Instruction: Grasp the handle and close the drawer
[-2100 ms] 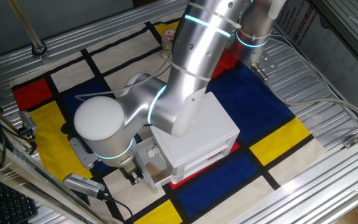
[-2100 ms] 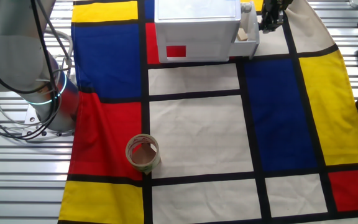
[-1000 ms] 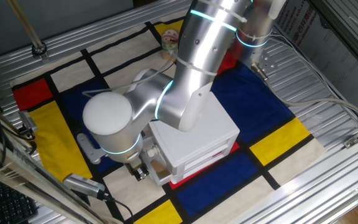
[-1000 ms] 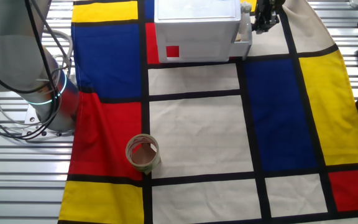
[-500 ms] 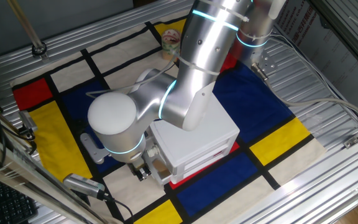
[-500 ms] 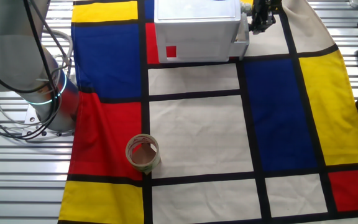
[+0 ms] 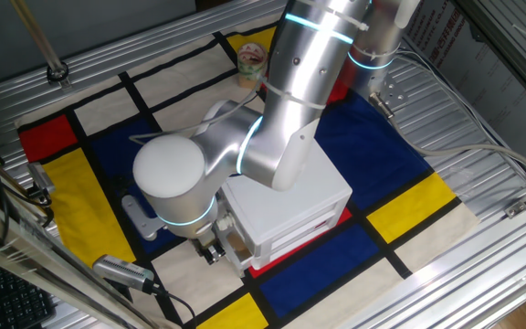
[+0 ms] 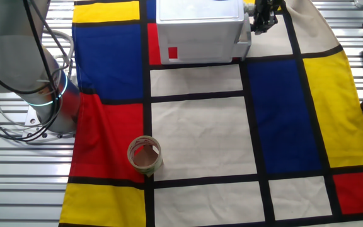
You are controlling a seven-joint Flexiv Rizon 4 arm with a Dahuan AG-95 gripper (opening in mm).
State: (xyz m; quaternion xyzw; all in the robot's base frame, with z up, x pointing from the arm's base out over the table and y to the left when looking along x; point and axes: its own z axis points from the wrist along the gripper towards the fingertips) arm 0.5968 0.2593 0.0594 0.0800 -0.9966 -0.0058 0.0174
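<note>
the drawer (image 8: 244, 39) sits almost fully inside the white cabinet (image 8: 199, 28), its front a sliver proud, near the table's far edge in the other fixed view. the handle is hidden behind the gripper (image 8: 261, 19), whose dark fingers press at the drawer front; how far they are parted cannot be told. a tape roll (image 8: 145, 156) stands well apart on the cloth (image 8: 200, 132).
</note>
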